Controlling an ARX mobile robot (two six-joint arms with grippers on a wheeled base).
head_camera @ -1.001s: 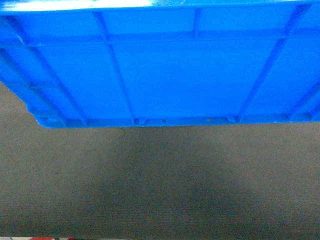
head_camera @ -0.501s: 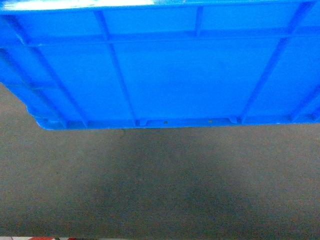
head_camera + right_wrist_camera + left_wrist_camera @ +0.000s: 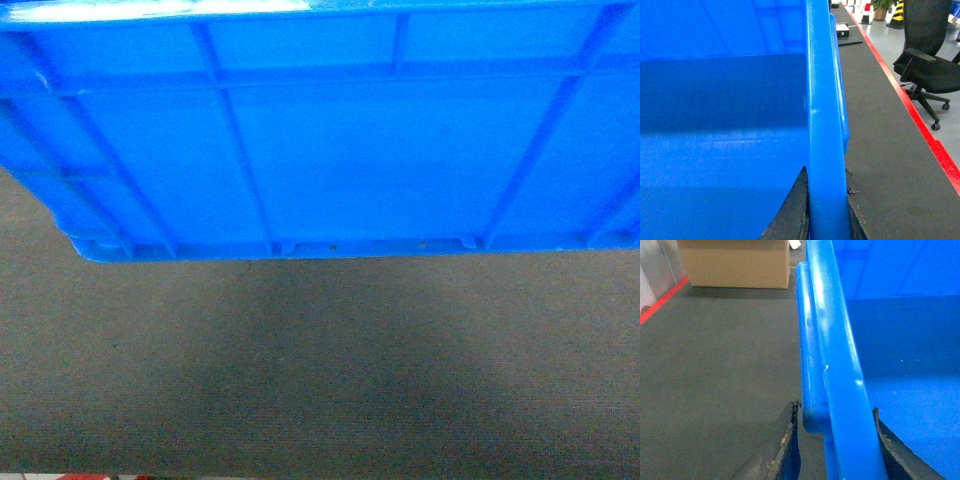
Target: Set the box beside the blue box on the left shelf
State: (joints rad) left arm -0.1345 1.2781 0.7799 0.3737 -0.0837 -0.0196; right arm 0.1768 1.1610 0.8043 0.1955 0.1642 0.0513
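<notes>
- An indoor work floor of the warehouse or logistics-lab kind, to judge by the floor markings and the goods.
- Dark grey carpet-like matting [image 3: 320, 380] covers the ground, edged by red floor tape [image 3: 920, 125] with smooth grey floor beyond.
- A cardboard carton [image 3: 735, 262] stands on the matting.
- A black wheeled office chair [image 3: 930, 60] stands past the tape; a striped traffic cone [image 3: 898, 12] and a potted plant [image 3: 883, 6] stand farther off.

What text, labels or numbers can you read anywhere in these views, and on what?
None can be read.
The box: plain ribbed blue plastic, no label or marking in any view.
The cardboard carton: plain face, no print visible.
The small devices on the floor by the red floor line: too small and blurred to tell.
</notes>
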